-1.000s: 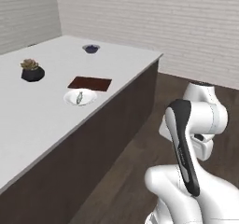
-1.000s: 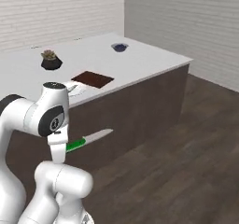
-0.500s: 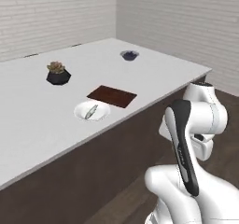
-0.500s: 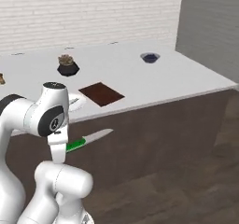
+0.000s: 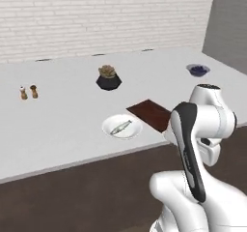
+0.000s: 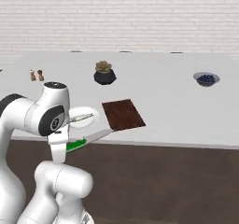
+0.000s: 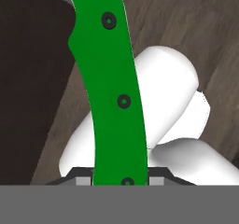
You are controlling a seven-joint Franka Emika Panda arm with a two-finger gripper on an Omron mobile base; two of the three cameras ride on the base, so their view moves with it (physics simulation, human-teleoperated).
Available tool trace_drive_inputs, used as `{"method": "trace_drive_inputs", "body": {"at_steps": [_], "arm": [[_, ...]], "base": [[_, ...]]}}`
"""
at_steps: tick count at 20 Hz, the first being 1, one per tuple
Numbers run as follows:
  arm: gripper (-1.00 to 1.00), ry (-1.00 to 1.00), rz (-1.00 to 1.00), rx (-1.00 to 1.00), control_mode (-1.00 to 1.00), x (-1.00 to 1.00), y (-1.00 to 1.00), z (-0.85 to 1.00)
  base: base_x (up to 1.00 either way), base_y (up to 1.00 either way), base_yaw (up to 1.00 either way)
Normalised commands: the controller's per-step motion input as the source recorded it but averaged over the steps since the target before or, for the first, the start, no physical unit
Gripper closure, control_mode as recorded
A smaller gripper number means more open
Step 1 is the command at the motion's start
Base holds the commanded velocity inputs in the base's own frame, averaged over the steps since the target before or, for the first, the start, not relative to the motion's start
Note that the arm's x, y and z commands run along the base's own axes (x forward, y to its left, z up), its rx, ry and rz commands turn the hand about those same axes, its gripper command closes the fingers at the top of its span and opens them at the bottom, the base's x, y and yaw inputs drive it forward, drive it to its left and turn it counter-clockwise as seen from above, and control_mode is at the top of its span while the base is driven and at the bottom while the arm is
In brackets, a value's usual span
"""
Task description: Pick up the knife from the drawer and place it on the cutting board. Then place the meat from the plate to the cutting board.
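Observation:
My gripper [image 7: 120, 175] is shut on the knife [image 7: 112, 83], whose bright green handle runs up the middle of the hand view. In the right base view the knife [image 6: 80, 143] juts out from beside my arm, across the counter's front edge, with its silvery blade pointing toward the cutting board [image 6: 123, 114]. The dark reddish-brown cutting board [image 5: 152, 114] lies flat near the counter's front. Just left of it sits the white plate [image 5: 135, 132] with the meat [image 5: 120, 127], a small silvery fish, on it. From the right I see the same plate [image 6: 93, 120] and meat [image 6: 80, 117]. The drawer is out of view.
A plant in a black pot [image 5: 108, 79] stands behind the plate. A bowl of dark berries [image 5: 198, 70] sits far right on the white counter [image 5: 58, 124]. Two small shakers [image 5: 28, 92] stand at the left. Dark wood floor lies below the counter front.
The whole picture has shifted: the base has turned and the counter now lies square in front. The knife stays held in my gripper, in the same pose beside the arm.

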Motion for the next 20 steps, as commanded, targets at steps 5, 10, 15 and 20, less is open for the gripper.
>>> {"method": "trace_drive_inputs", "body": {"at_steps": [5, 10, 15, 20], "arm": [[1.00, 0.00, 0.00, 0.00, 1.00, 0.00, 0.00, 0.00], [1.00, 0.00, 0.00, 0.00, 1.00, 0.00, 0.00, 0.00], [1.00, 0.00, 0.00, 0.00, 1.00, 0.00, 0.00, 0.00], [1.00, 0.14, 0.06, 0.00, -1.00, 0.80, -0.15, -0.41]], "base": [[0.32, -0.70, 0.63], [0.74, -0.75, 0.35], [1.00, -0.16, 0.12], [0.20, 0.00, 0.01]]}}
